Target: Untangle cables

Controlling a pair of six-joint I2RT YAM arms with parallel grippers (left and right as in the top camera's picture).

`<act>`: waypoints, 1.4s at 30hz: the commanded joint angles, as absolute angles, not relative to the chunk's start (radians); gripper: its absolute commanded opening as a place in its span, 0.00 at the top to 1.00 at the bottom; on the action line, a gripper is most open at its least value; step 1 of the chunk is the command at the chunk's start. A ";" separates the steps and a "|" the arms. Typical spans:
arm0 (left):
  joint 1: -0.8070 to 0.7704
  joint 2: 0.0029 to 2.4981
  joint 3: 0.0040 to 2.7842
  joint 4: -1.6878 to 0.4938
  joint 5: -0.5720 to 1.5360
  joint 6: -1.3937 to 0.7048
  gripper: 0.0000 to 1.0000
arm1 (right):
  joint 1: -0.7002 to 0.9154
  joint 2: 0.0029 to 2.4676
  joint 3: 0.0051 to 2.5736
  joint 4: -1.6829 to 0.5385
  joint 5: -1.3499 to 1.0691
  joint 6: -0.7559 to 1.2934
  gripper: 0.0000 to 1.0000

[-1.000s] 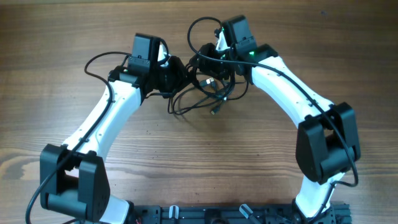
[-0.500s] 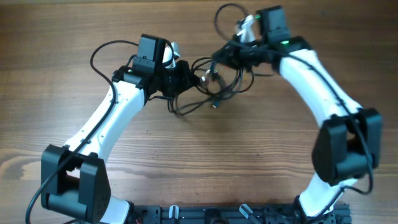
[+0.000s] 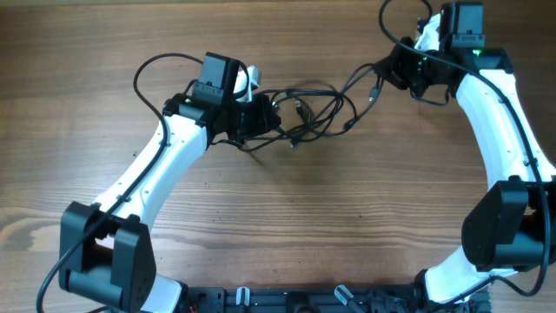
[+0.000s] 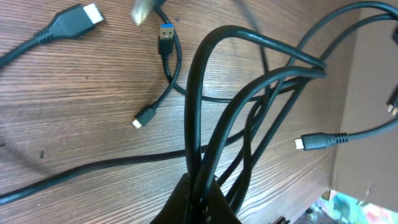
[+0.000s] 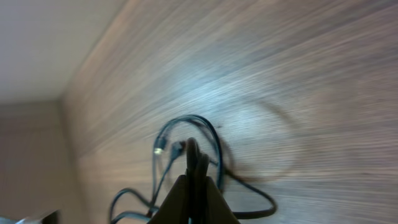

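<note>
A tangle of thin black cables (image 3: 308,109) lies stretched across the far middle of the wooden table. My left gripper (image 3: 261,117) is shut on a bundle of several cable strands (image 4: 205,130) at the tangle's left end. Loose plug ends show in the left wrist view: a blue USB plug (image 4: 165,31), a small white-tipped plug (image 4: 138,122) and a silver-tipped plug (image 4: 300,144). My right gripper (image 3: 401,71) is shut on several cable (image 5: 194,155) strands at the far right, and they run back to the tangle (image 3: 360,76).
The thicker black cables (image 3: 391,17) wired to the white arms loop over the left arm (image 3: 152,69) and the right arm. The table's far edge and a wall show in the right wrist view (image 5: 62,99).
My right gripper has moved far to the right and back with its strands, pulling the tangle out into a longer, flatter spread. My left gripper has kept its grip and shifted slightly right.
</note>
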State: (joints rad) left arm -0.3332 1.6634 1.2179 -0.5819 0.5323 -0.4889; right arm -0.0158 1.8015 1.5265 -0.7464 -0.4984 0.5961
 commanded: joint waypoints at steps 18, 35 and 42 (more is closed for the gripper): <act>-0.316 1.374 1.212 -0.400 0.472 -0.859 0.96 | 0.156 1.587 1.541 -0.770 -0.746 0.252 0.32; -0.316 1.374 1.212 -0.401 0.319 -1.762 0.96 | 0.334 1.646 1.538 -0.763 -0.540 0.418 0.40; -0.316 1.374 1.212 -0.412 0.282 -1.954 0.96 | 0.335 1.693 1.536 -0.763 -0.562 0.370 0.44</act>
